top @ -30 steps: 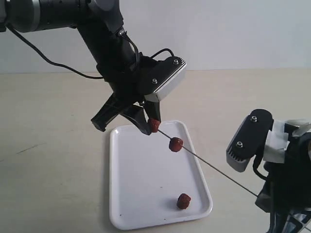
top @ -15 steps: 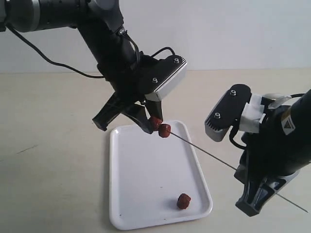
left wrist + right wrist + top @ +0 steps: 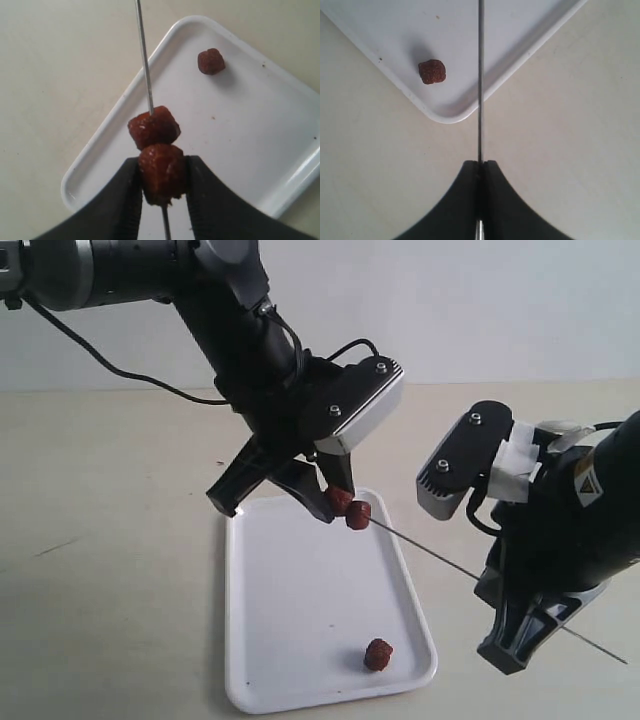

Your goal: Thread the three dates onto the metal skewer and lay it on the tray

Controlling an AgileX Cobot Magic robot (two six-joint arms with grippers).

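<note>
My left gripper (image 3: 335, 504) (image 3: 162, 165) is shut on one date (image 3: 341, 499) (image 3: 162, 175), above the tray's far end. The metal skewer (image 3: 430, 554) (image 3: 144, 60) runs through this date, and its tip shows behind it. A second date (image 3: 358, 515) (image 3: 154, 127) sits on the skewer, touching the first. My right gripper (image 3: 508, 648) (image 3: 480, 164) is shut on the skewer (image 3: 480, 75) further along, off the tray's right side, and holds it slanting down to the right. The third date (image 3: 378, 653) (image 3: 210, 61) (image 3: 432, 71) lies loose on the white tray (image 3: 280, 640) (image 3: 240, 125) (image 3: 470, 30) near its front right corner.
The tray lies on a pale beige tabletop (image 3: 110, 570). A black cable (image 3: 130, 380) hangs from the left arm over the table's back left. The skewer's free end (image 3: 610, 654) sticks out past my right gripper toward the right edge.
The second date has moved up with the skewer until it touches the held date. My right arm rose from the lower right corner. The left gripper shifted a little to the right.
</note>
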